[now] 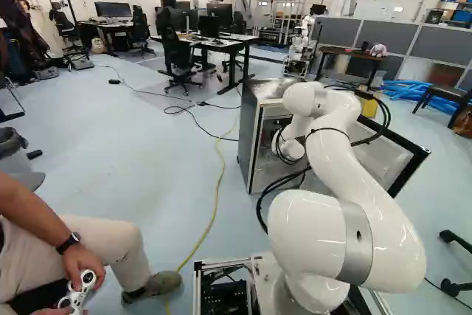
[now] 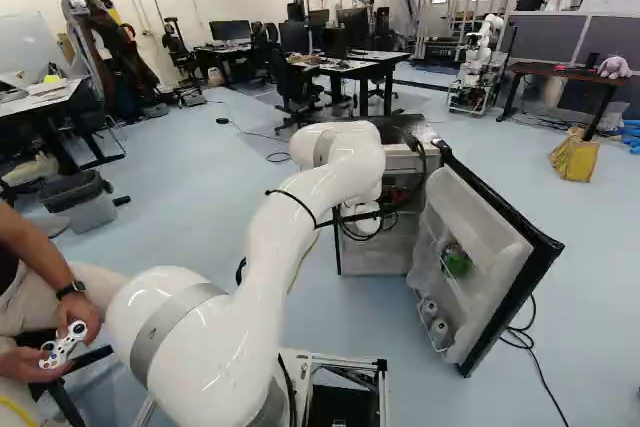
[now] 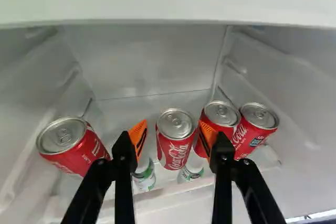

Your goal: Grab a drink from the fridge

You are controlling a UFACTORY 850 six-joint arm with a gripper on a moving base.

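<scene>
The drinks stand inside the open fridge (image 1: 251, 134), and the wrist view looks in at four small red cans, each with a silver lid and a pull tab. The can nearest the middle (image 3: 176, 148) shows its round lid and, down its glossy red side, flowing white lettering; it stands upright ahead of the gap between the orange-tipped fingers. The gripper (image 3: 174, 129) is open, its two black fingers spread apart with nothing pinched between them. Just beside that middle can is a second red can (image 3: 221, 115), partly hidden by one orange pad (image 3: 208, 136), and next to it a third (image 3: 255, 132) with white lettering and a small blue patch low on its side. The fourth can (image 3: 71, 148) sits well apart from these, out past the other finger near the fridge's side wall, its lid broad and its red side marked in white. Lower down, two green-and-white containers (image 3: 145, 178) show in part, too hidden to tell their full shape. In the right base view the arm (image 2: 325, 182) reaches into the fridge, and the door (image 2: 485, 237) hangs wide open, with a green item (image 2: 456, 262) in its rack.
</scene>
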